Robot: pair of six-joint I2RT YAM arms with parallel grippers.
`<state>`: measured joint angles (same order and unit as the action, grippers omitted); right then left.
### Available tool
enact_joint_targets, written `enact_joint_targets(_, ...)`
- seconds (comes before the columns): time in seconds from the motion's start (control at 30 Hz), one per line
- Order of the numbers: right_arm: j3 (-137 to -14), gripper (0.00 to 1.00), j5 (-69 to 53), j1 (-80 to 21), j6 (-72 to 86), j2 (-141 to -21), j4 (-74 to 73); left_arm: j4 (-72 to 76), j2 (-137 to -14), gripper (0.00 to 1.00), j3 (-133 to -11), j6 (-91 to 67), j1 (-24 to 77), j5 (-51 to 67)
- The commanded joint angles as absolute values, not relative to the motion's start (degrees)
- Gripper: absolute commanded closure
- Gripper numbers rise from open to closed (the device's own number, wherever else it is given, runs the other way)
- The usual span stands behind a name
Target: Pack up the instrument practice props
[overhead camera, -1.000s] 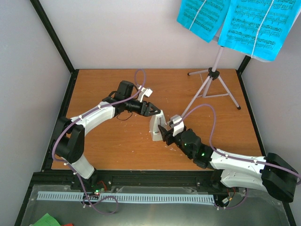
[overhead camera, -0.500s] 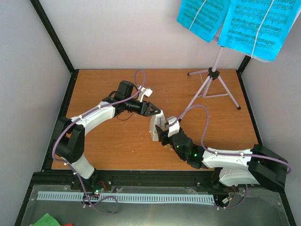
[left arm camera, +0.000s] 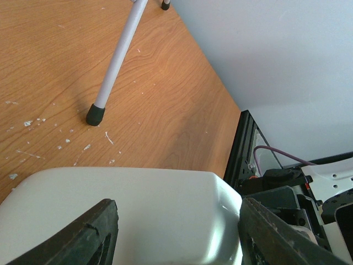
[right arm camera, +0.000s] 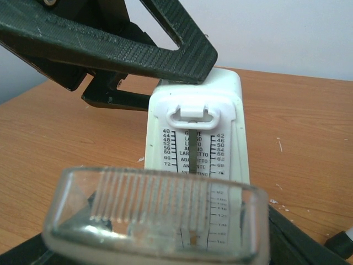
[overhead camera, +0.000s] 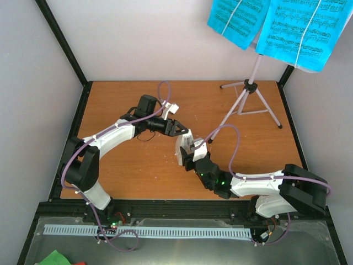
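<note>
1. The left gripper [overhead camera: 179,130] reaches in from the left at mid-table. Its jaws are spread wide, and both black fingers [left arm camera: 94,232] press against the sides of the white metronome [overhead camera: 183,144], clamping it near the top.
2. The metronome stands upright on the wooden table [overhead camera: 127,99], about in the middle, with its tempo scale facing the right arm.
3. The right gripper [overhead camera: 190,157] comes in from the near right. It is closed on the clear cover [right arm camera: 154,221], which it holds just in front of the metronome's scale face and below its top.
4. The lilac music stand [overhead camera: 248,94] stands on its tripod at the far right corner, one leg slanting towards the metronome.
5. The cyan sheet-music pages [overhead camera: 300,30] hang at its top.
</note>
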<state>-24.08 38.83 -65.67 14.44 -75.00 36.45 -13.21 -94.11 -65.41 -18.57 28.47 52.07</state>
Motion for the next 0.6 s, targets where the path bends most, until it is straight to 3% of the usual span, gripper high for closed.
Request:
enact_joint_targets(0.0,-25.42,0.50,41.29,-66.17,15.24,-76.10,38.33,-14.97,-93.97,0.39,-64.60,-18.39,29.00,51.59)
enact_joint_targets(0.57,-25.96,0.50,42.11,-65.96,13.11,-78.11,36.53,-15.20,-93.98,0.40,-64.67,-18.19,29.00,51.51)
